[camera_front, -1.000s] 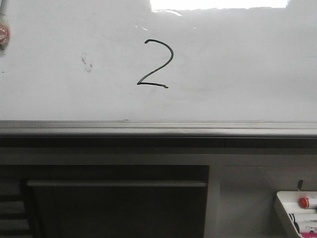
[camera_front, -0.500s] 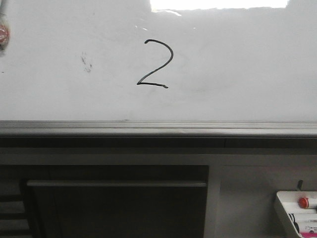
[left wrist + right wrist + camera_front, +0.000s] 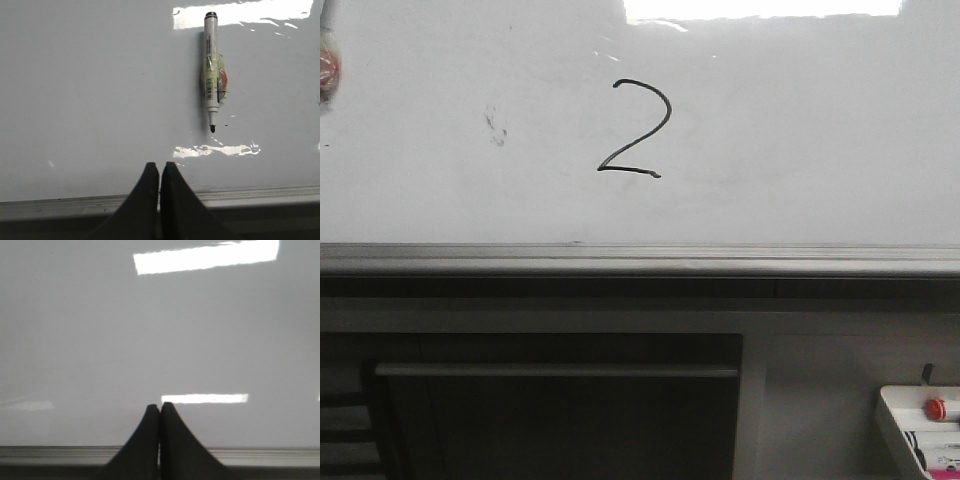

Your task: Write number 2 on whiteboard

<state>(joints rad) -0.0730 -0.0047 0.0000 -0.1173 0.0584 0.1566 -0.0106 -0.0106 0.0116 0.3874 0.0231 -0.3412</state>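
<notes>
A thin black number 2 point(image 3: 638, 130) stands on the glossy whiteboard point(image 3: 800, 150), above its grey metal lower rail point(image 3: 640, 258). Neither gripper shows in the front view. In the left wrist view my left gripper point(image 3: 159, 166) is shut and empty, over the board's rail. A white marker point(image 3: 212, 82) with tape round its body hangs on the whiteboard point(image 3: 90, 90), tip down, well apart from the fingers. In the right wrist view my right gripper point(image 3: 160, 407) is shut and empty in front of the bare whiteboard point(image 3: 90, 340).
Faint dark smudges point(image 3: 496, 127) mark the board left of the digit. A white tray point(image 3: 920, 435) with a red-capped item point(image 3: 935, 408) sits at the lower right. A dark cabinet front point(image 3: 555, 405) lies below the rail. Part of the taped marker point(image 3: 328, 65) shows at the left edge.
</notes>
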